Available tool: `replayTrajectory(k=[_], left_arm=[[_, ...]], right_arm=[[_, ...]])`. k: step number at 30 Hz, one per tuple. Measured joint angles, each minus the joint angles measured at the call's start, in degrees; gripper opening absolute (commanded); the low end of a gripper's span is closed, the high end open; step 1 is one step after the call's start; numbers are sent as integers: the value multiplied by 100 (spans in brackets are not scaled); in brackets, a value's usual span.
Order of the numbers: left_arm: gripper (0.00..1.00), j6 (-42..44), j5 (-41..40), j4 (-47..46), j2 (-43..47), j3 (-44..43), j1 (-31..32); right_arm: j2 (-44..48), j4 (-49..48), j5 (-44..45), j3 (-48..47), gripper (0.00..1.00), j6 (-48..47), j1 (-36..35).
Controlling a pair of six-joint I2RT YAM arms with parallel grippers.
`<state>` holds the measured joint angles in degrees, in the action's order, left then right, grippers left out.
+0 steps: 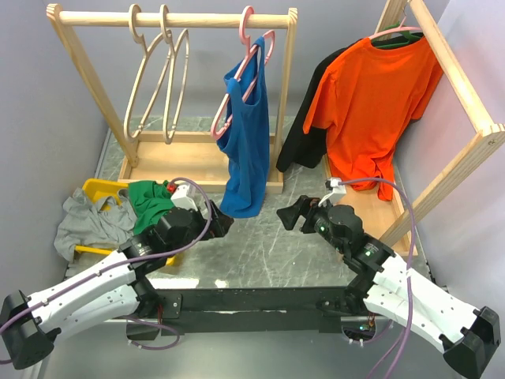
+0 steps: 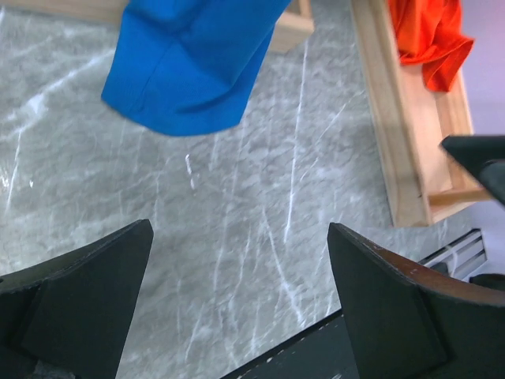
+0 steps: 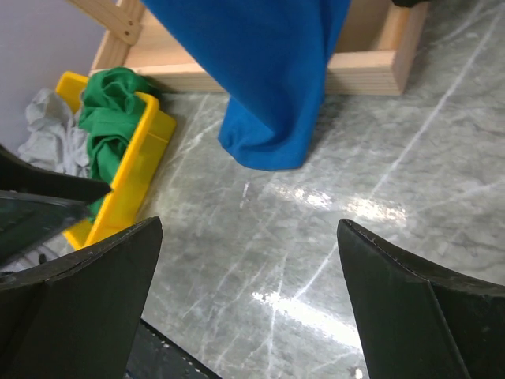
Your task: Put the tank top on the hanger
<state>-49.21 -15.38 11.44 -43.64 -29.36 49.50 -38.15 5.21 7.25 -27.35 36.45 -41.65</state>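
top external: left gripper (image 1: pixel 225 223) and right gripper (image 1: pixel 290 213) gape empty; tank top (image 1: pixel 150 202) heaped in yellow bin (image 1: pixel 98 187).

Table (image 1: pixel 260 249): grey veined stone-look top, polished, glossy with bright reflections.
Racks (image 1: pixel 213 17): pale bare wood, matt, smooth.
Hanger (image 1: pixel 131 24): thin, pale wood-coloured, smooth.
Pink hanger (image 1: pixel 246 22): smooth; material cannot be told.
Tank top (image 1: pixel 150 201): dark green cloth, matt, crumpled.
Blue tank top (image 1: pixel 246 142): cloth, matt, fine even weave.
Grey garment (image 1: pixel 79 225): soft cloth, matt, creased.
Orange T-shirt (image 1: pixel 379 103): cloth, matt.
Black garment (image 1: pixel 304 134): cloth, matt.
Bin (image 1: pixel 99 189): yellow plastic, smooth, faint sheen.
Left gripper (image 2: pixel 238 229) and right gripper (image 3: pixel 249 223): matt black fingers, plastic-looking, one edge scuffed reddish.
Arms (image 1: pixel 87 288): white smooth shells, black joints.
Cables (image 1: pixel 189 185): purple, smooth sheath.
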Motion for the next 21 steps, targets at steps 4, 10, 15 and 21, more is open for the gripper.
replayTrajectory(k=[4,10,15,21], left_arm=[[100,-9,-85,7,-11,-85,0],[100,-282,-444,398,-63,-203,4],[99,-922,-1073,1191,-269,-581,4],[100,-2664,-2389,3038,-271,-984,2]], right_arm=[[26,129,103,33,100,22,0],[96,238,177,42,100,35,0],[72,245,140,42,100,28,0],[-129,243,-48,42,100,-4,0]])
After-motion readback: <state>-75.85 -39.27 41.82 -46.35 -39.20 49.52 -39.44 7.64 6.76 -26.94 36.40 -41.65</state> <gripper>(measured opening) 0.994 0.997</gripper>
